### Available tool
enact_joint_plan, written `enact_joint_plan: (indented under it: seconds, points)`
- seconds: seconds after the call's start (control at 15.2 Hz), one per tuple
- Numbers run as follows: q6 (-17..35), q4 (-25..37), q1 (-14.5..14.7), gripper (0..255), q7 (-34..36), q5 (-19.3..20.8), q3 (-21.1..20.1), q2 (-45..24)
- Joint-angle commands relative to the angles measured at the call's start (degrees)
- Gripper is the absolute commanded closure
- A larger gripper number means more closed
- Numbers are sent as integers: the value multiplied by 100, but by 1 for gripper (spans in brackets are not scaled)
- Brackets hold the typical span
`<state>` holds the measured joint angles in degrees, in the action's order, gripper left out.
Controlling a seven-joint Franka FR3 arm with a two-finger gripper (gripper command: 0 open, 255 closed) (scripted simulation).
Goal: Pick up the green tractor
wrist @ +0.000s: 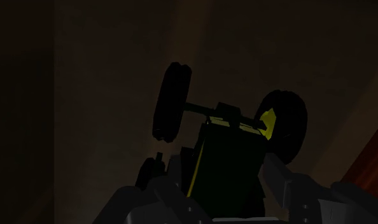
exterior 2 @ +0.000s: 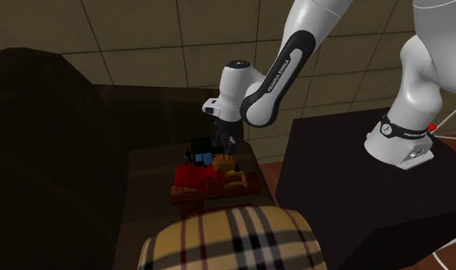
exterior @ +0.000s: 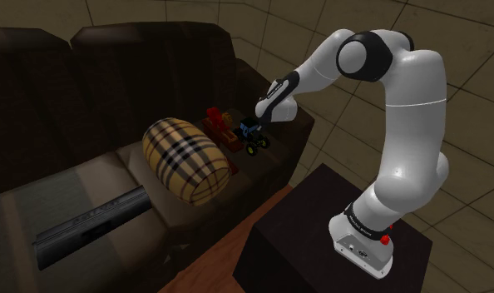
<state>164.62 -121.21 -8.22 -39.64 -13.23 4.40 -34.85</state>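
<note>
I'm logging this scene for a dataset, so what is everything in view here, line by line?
sofa: one, dark brown, fills the shoulder view's left.
cushion: one, tan plaid with black, red and white stripes, lying on the seat.
tractor: one, dark with a blue cab and yellow hubs, clasped between the fingers over the seat end nearest the stand.
red toy: one, red, on the seat between the cushion and the tractor.
long bar: one, black, lying on the seat at the shoulder view's lower left.
wall: tan tiles, behind the sofa.
stand: one, dark box, beside the sofa.
arm: one, white with dark joints, reaching over the sofa.
gripper: one, black, shut on the tractor.
</note>
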Motion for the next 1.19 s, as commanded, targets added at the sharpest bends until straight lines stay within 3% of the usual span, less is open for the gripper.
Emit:
enact_joint_plan:
  seconds: [0.0,1.12]
  points:
    - [7,6,-3,255,-4,1,-2,-13]
    - [-825,-243,247,255,239,276,317,1060]
